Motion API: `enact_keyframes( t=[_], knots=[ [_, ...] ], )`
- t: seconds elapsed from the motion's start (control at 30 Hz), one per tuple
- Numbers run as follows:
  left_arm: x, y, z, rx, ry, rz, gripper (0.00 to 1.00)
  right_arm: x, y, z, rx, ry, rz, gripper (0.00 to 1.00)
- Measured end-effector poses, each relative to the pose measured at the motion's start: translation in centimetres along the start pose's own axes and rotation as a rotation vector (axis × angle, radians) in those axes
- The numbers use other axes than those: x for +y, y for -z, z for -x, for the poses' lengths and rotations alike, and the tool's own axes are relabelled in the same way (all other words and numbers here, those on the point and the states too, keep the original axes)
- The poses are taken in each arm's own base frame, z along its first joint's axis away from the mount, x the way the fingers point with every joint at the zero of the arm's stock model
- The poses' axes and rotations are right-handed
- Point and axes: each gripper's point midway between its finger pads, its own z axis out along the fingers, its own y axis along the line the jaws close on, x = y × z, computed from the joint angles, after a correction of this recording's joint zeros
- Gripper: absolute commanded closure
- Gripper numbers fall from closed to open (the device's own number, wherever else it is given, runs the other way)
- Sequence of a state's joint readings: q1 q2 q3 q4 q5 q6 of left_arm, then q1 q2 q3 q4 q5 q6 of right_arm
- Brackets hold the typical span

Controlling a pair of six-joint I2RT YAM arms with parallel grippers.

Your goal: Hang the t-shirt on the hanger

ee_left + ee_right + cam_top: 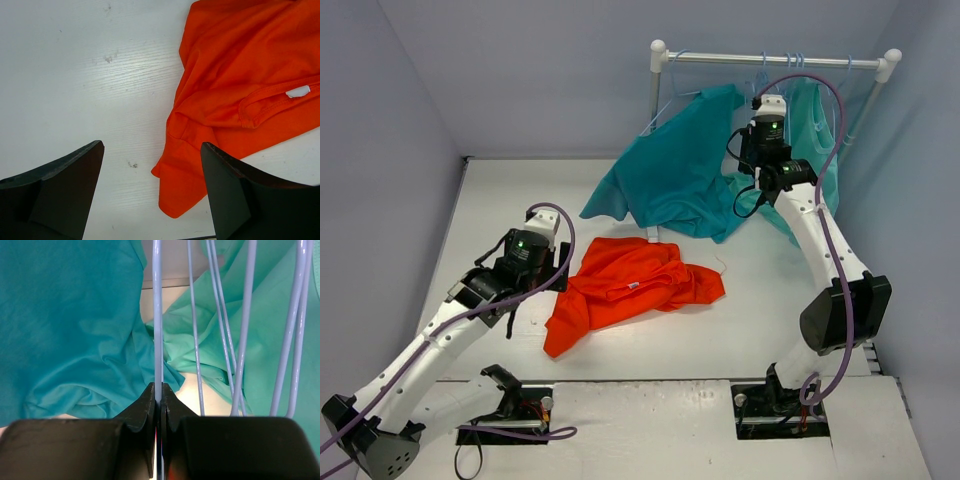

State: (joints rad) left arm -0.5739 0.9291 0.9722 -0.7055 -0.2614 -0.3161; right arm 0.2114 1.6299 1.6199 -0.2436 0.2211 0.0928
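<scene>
The orange-red t-shirt (630, 285) lies crumpled on the white table, its white neck label (298, 91) facing up. My left gripper (525, 285) hovers open just left of it, a sleeve corner (182, 185) showing between its two dark fingers. Up at the rail, my right gripper (763, 112) is shut on the thin pale blue wire of a hanger (157, 315), pinched between the fingertips. Several more hanger wires (240, 325) hang to the right of it.
A white rail (775, 60) on two posts spans the back right. A teal-blue shirt (675, 170) drapes from it to the table, and a lighter green garment (815, 130) hangs behind my right arm. Grey walls close in both sides.
</scene>
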Motion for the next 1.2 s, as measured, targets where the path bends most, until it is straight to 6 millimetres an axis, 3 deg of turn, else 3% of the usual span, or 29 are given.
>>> enact_keyframes(
  t=[0.4, 0.8, 0.97, 1.2],
  knots=[
    [-0.1, -0.1, -0.1, 0.007, -0.002, -0.001, 0.26, -0.1, 0.7, 1.0, -0.023, 0.025, 0.013, 1.0],
    [-0.1, -0.1, -0.1, 0.007, -0.002, -0.001, 0.26, -1.2, 7.1, 5.8, -0.18, -0.007, 0.054, 1.0],
    [-0.2, -0.2, -0.1, 0.011, -0.003, -0.006, 0.26, -1.1, 8.8, 3.9, -0.174, -0.014, 0.099, 1.0],
    [-0.8, -1.0, -0.8, 0.056, -0.017, -0.023, 0.26, -1.2, 10.8, -3.3, -0.062, -0.023, 0.154, 1.0]
  ],
)
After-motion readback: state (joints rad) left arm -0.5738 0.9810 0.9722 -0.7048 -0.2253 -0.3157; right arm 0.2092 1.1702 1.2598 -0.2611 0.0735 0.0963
